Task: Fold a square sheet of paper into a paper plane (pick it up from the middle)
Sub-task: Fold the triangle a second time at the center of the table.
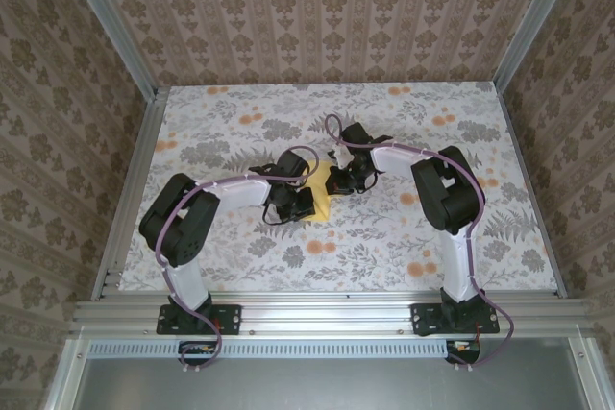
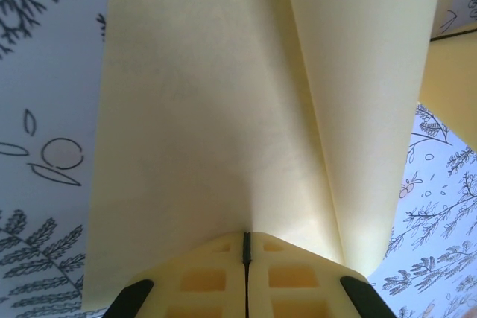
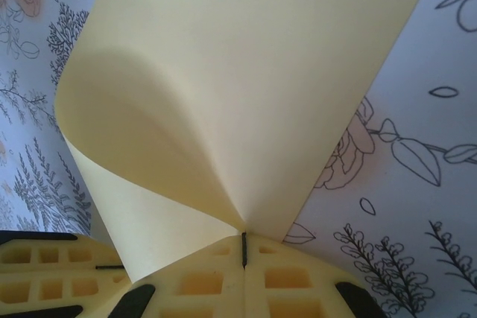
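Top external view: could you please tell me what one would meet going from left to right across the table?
In order: left arm's elbow → left gripper → square sheet of paper → right gripper → right arm's elbow.

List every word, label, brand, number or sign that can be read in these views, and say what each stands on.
None: no text can be read in any view.
The square sheet of paper is blank pale yellow.
The tablecloth carries only flower and leaf prints.
The walls carry only a repeating ornament.
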Robot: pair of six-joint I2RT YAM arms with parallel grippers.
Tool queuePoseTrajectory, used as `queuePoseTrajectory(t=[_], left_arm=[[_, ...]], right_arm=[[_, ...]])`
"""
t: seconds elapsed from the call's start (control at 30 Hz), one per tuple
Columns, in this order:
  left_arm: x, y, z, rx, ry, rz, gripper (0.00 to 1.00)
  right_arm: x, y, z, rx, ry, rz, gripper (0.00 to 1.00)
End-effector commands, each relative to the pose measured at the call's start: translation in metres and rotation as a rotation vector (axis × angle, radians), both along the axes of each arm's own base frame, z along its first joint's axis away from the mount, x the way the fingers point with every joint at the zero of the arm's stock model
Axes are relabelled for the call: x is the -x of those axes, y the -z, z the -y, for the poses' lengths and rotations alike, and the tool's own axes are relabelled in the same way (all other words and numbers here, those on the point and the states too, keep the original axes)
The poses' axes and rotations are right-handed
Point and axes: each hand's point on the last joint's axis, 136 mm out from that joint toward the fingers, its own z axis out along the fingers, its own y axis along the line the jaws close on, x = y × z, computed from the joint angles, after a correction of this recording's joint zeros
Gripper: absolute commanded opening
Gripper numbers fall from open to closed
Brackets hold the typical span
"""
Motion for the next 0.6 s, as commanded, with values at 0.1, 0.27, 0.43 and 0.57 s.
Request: queuePoseTrajectory(t=[0.1,0.27,0.43,0.57], left_arm=[[0.0239,0.0239,-0.0121,-0.089,0.044,-0.094,0.07],[0.0240,0.0238,-0.0119,-0.090,0.047,-0.094,0.07],[0.0223,0.0208,-0.0105,-0.084,0.049,-0.086,0.07],[0.0179,0.0145,-0.0067,-0.071,0.054,-0.070,0.08]], right_arm=[[-0.0019,0.0036,-0.0007,0.028,-0.010,-0.005,0.05],[-0.0034,0.0036,-0.0008,0.032,-0.009,-0.003,0.06],[-0.0027,0.0063,0.0003,0.041,-0.009,-0.009,0.06],[-0.0009,0.0120,0.0025,0.058,-0.010,-0.018,0.07]])
